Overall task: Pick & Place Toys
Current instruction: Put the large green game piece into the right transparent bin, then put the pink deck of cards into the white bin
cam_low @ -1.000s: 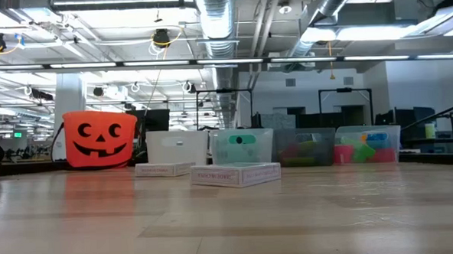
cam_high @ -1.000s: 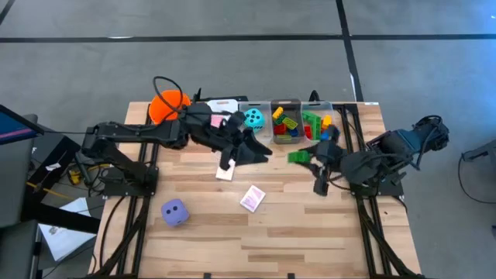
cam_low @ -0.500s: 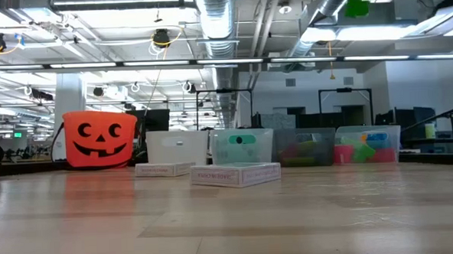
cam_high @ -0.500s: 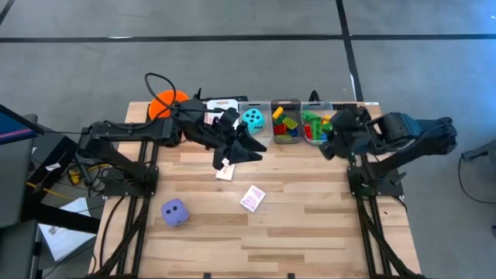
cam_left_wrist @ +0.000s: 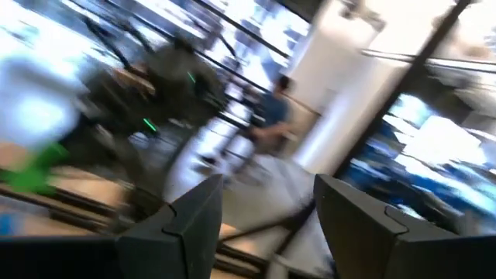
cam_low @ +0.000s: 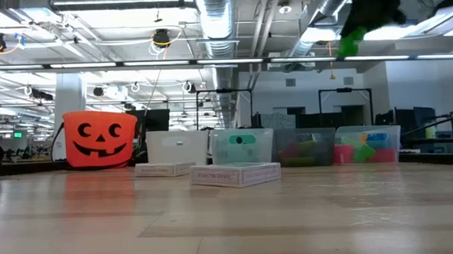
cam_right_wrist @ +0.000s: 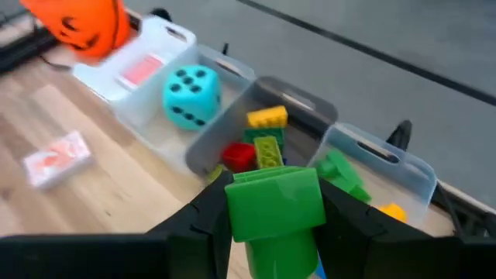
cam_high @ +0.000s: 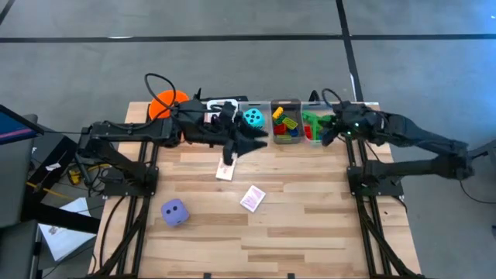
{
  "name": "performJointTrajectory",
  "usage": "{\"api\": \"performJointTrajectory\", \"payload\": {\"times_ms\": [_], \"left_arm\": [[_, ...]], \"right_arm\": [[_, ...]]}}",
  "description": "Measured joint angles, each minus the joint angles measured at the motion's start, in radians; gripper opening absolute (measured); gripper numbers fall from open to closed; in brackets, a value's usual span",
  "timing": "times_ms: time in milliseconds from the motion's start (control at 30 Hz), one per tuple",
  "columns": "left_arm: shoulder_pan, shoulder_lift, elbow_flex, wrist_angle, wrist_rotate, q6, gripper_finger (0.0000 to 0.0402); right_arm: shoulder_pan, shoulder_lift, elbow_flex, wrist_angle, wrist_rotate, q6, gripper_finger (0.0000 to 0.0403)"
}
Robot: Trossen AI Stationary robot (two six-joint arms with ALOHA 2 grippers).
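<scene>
My right gripper point(cam_right_wrist: 275, 225) is shut on a green brick point(cam_right_wrist: 275, 203) and hangs above the clear bins at the table's far edge point(cam_high: 324, 132). In the low view the brick point(cam_low: 351, 41) shows high up. Below it are a bin of mixed bricks point(cam_right_wrist: 263, 139) and a bin with green bricks point(cam_right_wrist: 341, 174). A teal die point(cam_right_wrist: 191, 94) lies in another bin, and a pink card point(cam_right_wrist: 143, 70) in the white one. My left gripper point(cam_high: 260, 138) stands open and level near the die's bin, nothing between its fingers point(cam_left_wrist: 194, 225). A purple die point(cam_high: 173, 211) and two card packs point(cam_high: 252, 198) point(cam_high: 225, 172) rest on the table. My right gripper pinches the green brick by its two opposite sides point(cam_right_wrist: 236, 205) between its two fingers. The fingers slant down toward the far edge. The brick is lifted clear, above the bins.
An orange pumpkin bucket point(cam_high: 164, 105) stands at the far left, behind my left arm. The row of bins point(cam_high: 285, 105) lines the far edge. The wooden table's near half point(cam_high: 310, 232) holds only the purple die and the cards.
My right gripper has carried the green brick from above the table's middle right toward the far edge, over the bins, and has sunk into the low view's top. Its grip has stayed shut. My left gripper has rolled a little where it is.
</scene>
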Motion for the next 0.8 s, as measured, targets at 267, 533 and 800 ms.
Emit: {"api": "performJointTrajectory", "payload": {"times_ms": [267,533,800], "left_arm": [[0.005,0.000,0.000,-0.002,-0.324,0.059,0.0195],[0.033,0.000,0.000,-0.003,-0.486,-0.010,0.0195],[0.057,0.001,0.000,-0.019,-0.491,-0.049,0.0195]], "right_arm": [[-0.329,0.026,-0.191,0.160,-0.140,-0.156,0.0133],[-0.505,0.113,-0.196,0.373,-0.269,-0.276,0.0168],[-0.630,0.191,-0.196,0.349,-0.328,-0.295,0.0218]]}}
